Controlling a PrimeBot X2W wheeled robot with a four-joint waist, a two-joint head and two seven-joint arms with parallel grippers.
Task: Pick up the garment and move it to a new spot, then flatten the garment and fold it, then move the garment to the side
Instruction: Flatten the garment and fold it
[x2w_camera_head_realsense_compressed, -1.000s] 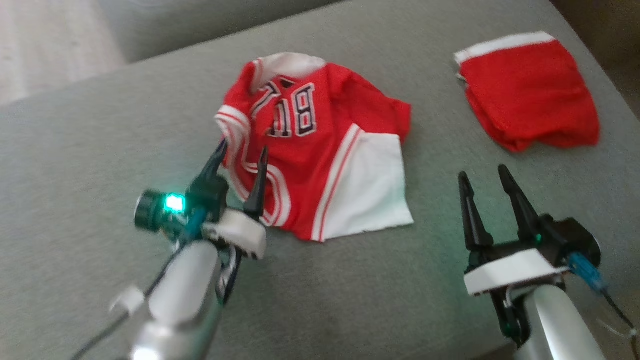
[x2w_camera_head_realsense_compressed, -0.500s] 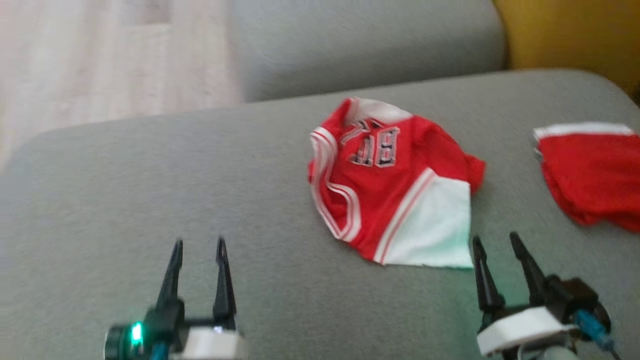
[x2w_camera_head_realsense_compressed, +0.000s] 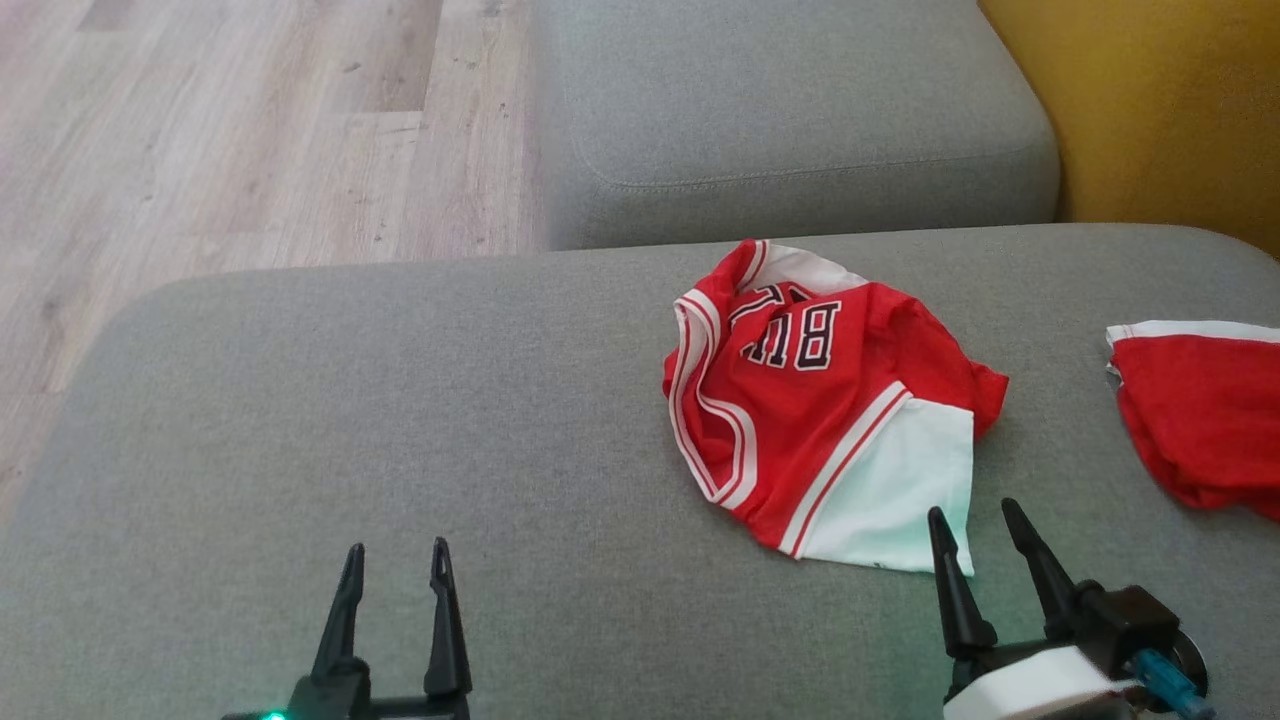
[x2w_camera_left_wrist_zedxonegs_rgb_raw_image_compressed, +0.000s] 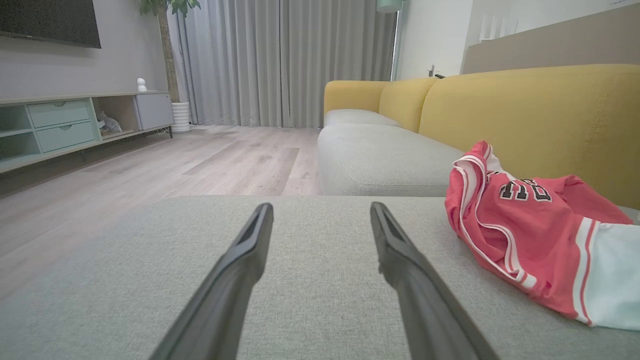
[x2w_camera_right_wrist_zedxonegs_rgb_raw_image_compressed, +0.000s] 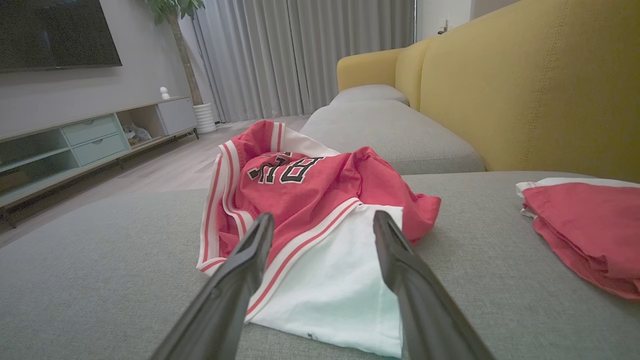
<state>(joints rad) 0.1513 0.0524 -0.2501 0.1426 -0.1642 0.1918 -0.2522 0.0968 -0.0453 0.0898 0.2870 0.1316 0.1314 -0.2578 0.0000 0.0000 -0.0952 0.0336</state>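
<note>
A crumpled red and white garment (x2w_camera_head_realsense_compressed: 820, 400) with black lettering lies on the grey sofa seat (x2w_camera_head_realsense_compressed: 400, 420), right of centre. In the left wrist view the garment (x2w_camera_left_wrist_zedxonegs_rgb_raw_image_compressed: 530, 235) sits off to the right, and in the right wrist view the garment (x2w_camera_right_wrist_zedxonegs_rgb_raw_image_compressed: 310, 200) lies straight ahead. My left gripper (x2w_camera_head_realsense_compressed: 395, 552) stands open at the bottom left, well clear of the cloth, with nothing between its fingers. My right gripper (x2w_camera_head_realsense_compressed: 975, 515) is open too, its fingertips just at the garment's near white edge, holding nothing.
A folded red cloth with a white band (x2w_camera_head_realsense_compressed: 1200, 410) lies at the seat's right edge. A second grey cushion (x2w_camera_head_realsense_compressed: 790, 110) is beyond, a yellow backrest (x2w_camera_head_realsense_compressed: 1170, 100) to the right, and wooden floor (x2w_camera_head_realsense_compressed: 200, 130) to the left.
The head camera has swung, shifting the whole picture. My left gripper has drawn back from the garment's left edge to the lower left, still open. The right gripper stays near the white edge.
</note>
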